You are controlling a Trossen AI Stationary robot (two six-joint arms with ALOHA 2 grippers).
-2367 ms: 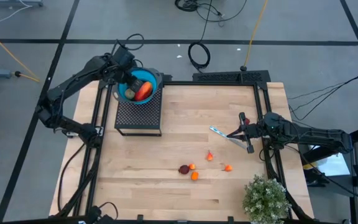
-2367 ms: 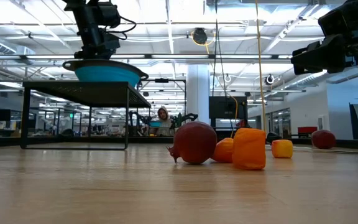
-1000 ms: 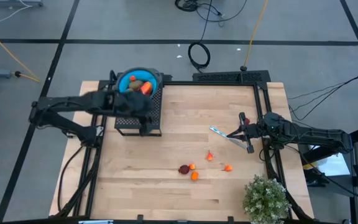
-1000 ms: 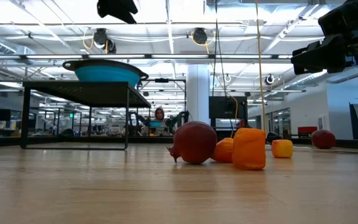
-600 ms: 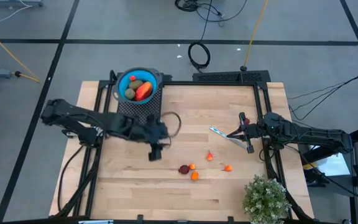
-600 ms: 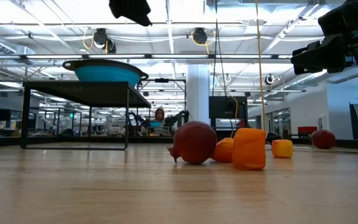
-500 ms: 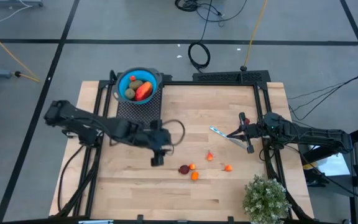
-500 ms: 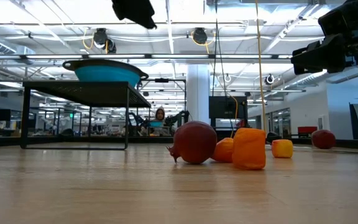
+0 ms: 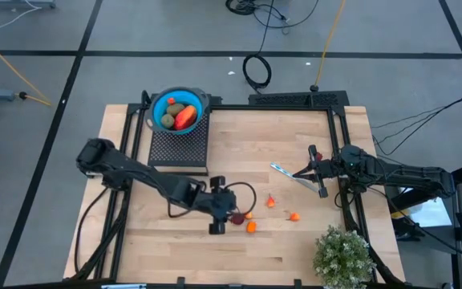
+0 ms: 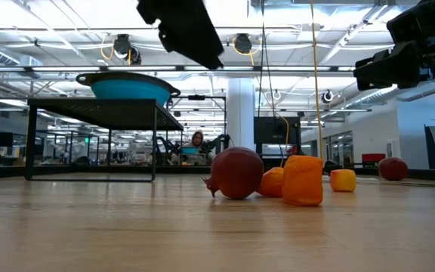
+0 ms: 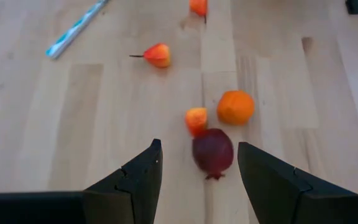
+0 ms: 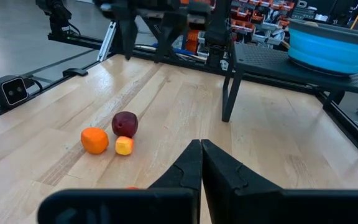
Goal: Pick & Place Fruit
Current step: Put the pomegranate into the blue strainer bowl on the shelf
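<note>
Four views split the scene between them. Only the high view takes in the whole tabletop (image 9: 167, 249): the left hand (image 9: 217, 227) hangs over its middle, just beside the dark red fruit (image 9: 236, 217), while the right hand (image 9: 322, 191) waits near the right edge by the thin blue utensil (image 9: 282, 170). It alone looks into the blue bowl (image 9: 195, 99) on the black stand (image 9: 179, 148), where a red-orange piece (image 9: 185, 117) and a brownish-green oval (image 9: 176, 110) lie together. A green potted plant (image 9: 342, 257) stands at the near right corner.

From the left wrist view, that hand's fingers (image 11: 138, 180) are spread and empty, with the dark red fruit (image 11: 213, 152) on the wood between and just ahead of them. A small orange cube (image 11: 196, 118) touches it, and a rounder orange fruit (image 11: 235, 107) lies just beside.

Seen in the right wrist view, the right hand's fingers (image 12: 188, 165) are pressed together, holding nothing.

At table height, the low view shows the dark red fruit (image 10: 235, 173) resting on pale wood planks, the orange pieces against it, and the left arm as a dark shape overhead. Behind lies a wide hall with bright ceiling lights, glass partitions, and a person (image 10: 197, 140) far back.
</note>
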